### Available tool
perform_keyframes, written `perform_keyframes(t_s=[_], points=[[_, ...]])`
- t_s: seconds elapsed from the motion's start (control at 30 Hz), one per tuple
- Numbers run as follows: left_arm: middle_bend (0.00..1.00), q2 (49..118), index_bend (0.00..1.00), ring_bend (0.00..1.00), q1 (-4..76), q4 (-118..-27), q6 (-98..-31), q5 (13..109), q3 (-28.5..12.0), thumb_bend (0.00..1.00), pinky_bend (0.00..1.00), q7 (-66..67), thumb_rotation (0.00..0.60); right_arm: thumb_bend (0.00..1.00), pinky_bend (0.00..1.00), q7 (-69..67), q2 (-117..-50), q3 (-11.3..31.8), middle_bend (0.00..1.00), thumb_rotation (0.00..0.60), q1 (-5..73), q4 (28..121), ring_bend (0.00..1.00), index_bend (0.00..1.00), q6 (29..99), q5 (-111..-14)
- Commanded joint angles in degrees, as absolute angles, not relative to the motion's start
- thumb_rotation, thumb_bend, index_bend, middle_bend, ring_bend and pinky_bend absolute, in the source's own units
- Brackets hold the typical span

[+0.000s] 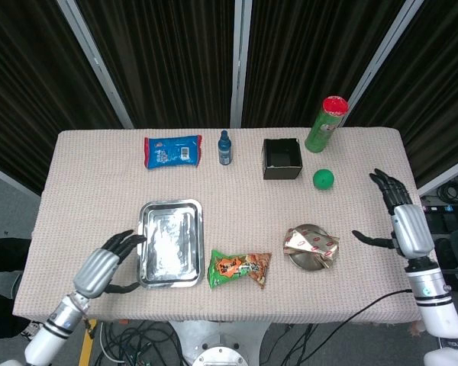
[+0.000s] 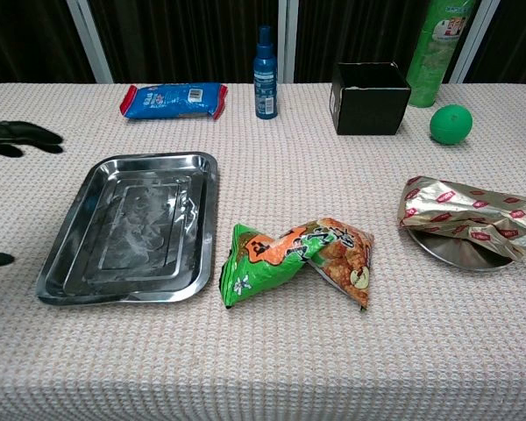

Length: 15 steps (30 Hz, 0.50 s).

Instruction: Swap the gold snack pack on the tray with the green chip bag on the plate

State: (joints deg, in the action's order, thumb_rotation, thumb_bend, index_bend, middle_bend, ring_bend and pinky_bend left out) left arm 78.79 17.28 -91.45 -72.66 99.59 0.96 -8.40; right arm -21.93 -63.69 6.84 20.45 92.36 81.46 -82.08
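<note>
My left hand [image 1: 99, 268], fingers spread and empty, is nearer the green chip bag [image 1: 240, 268], which lies lengthwise just past the tray [image 1: 144, 213].

The left hand [image 1: 101, 267] hovers low with its fingers spread and reaching forward, thumb held apart below them, nothing in its grasp. Its silver back faces up, and the forearm runs back and down from the wrist. In the chest view only dark fingertips [image 2: 17, 136] show, so how the palm is turned there is hard to say. The right hand [image 1: 401, 221] stands raised, fingers fanned apart and pointing away from the wrist, thumb stuck out sideways, holding nothing. Its arm drops straight back beneath it.
</note>
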Motion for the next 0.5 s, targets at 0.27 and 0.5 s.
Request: perform_keyframes(t_s=[0.27,0.5], points=[[0.12,89.7,0.13,0.04,29.7,-93.4,-60.0,97.1,-4.7,0.13,0.12,-6.4,0.600,0.00,0.00,-30.4,-59.0,9.9,0.00,0.600,15.4,87.1,0.00,0.00,82.8,-77.2],[0.12,98.3,0.13,0.04,35.4,-87.1,-55.3,94.2,-6.9,0.13,0.12,-5.8,0.600,0.00,0.00,-35.0,-58.8,9.6,0.00,0.600,13.9,83.7,0.00,0.00,81.7,-78.0]])
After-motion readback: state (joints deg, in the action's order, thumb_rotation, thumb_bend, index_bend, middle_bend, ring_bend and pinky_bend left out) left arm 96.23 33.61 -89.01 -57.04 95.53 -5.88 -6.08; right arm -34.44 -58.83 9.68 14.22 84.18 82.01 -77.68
